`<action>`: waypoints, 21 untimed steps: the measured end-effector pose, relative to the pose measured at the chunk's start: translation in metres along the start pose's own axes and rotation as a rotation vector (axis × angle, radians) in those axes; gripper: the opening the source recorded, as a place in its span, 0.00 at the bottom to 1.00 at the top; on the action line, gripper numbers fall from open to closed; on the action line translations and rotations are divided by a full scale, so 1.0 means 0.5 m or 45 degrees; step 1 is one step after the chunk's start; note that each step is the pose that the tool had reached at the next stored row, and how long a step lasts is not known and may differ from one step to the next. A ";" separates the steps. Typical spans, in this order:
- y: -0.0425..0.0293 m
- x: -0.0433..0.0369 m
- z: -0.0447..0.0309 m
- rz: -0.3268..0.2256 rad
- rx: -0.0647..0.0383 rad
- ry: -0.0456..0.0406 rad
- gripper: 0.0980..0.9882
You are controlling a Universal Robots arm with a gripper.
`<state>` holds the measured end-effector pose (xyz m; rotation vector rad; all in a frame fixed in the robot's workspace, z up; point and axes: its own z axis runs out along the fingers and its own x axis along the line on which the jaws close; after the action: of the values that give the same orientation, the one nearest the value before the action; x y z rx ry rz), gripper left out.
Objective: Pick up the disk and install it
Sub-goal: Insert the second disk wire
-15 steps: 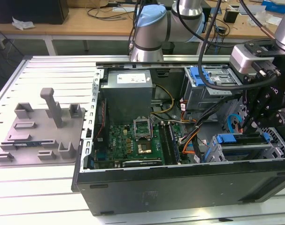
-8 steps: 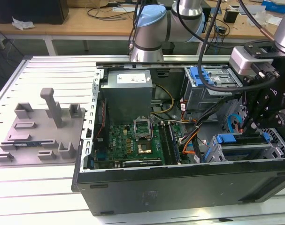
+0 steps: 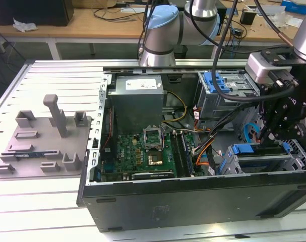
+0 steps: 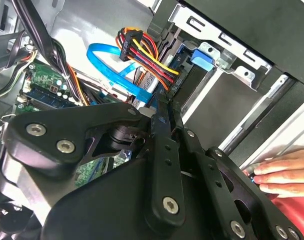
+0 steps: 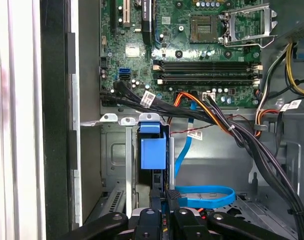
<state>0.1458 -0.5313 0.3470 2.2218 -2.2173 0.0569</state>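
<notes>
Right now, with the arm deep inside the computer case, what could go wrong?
1. A hand lies outside the case; a wide move of the arm might strike it.
2. The blue cable loops right next to the gripper and could snag or be pulled loose.

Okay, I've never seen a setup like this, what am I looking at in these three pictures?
A robot arm is working inside an open computer case that lies on a slatted metal table. The exterior view looks from off the arm. Its black gripper reaches down near the drive bay at that view's right. Beside the case sits a grey plastic holder with upright posts. The two wrist views ride on the arm and look past its black linkage at the motherboard, a blue cable and a blue plastic piece. A person's hand shows in the second wrist view.
</notes>
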 end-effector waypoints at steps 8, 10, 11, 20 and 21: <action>-0.001 0.000 0.007 0.000 0.000 0.000 0.07; -0.001 0.000 0.009 0.000 0.000 0.000 0.07; -0.001 0.000 0.010 0.000 0.000 0.000 0.07; -0.001 0.000 0.015 0.000 0.000 0.000 0.08; -0.001 0.000 0.015 0.000 0.000 -0.001 0.08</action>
<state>0.1462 -0.5313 0.3394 2.2222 -2.2176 0.0563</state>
